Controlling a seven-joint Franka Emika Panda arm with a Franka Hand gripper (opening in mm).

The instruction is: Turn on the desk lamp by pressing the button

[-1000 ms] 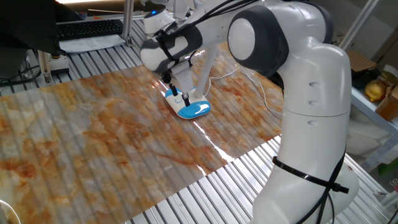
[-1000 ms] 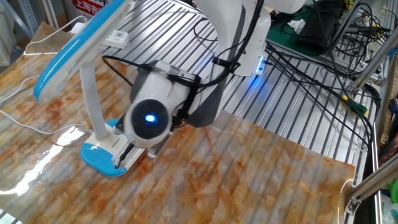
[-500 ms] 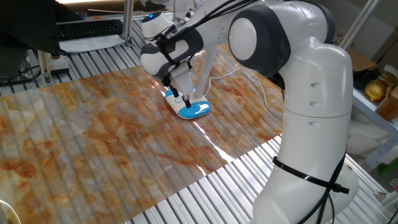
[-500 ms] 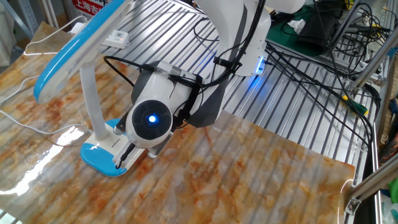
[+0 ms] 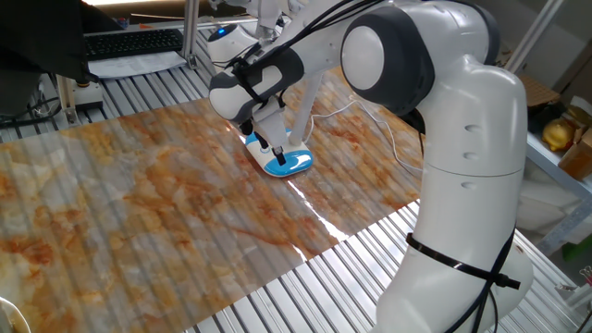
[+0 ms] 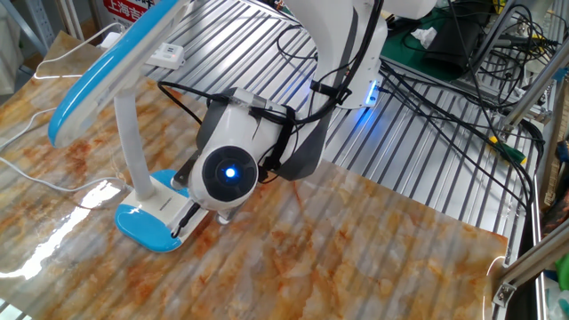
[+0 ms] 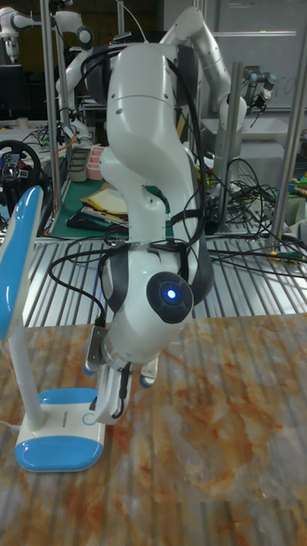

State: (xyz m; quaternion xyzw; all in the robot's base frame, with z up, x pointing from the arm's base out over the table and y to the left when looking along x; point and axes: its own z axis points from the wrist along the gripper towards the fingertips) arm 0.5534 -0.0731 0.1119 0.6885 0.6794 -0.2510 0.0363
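Our jaws hang over the lamp (image 7: 60, 426) base — fully open. Lamp looks unlit — press remains.

Marbled orange tabletop (image 5: 139, 203), ribbed metal bench (image 6: 427, 151), keyboard (image 5: 129, 42), tangled cables (image 6: 462, 53)

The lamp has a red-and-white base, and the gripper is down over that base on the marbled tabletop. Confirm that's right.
Not quite. The lamp's base is blue and white, not red and white, as the other fixed view shows. The rest holds: the gripper is down over that base on the marbled tabletop.
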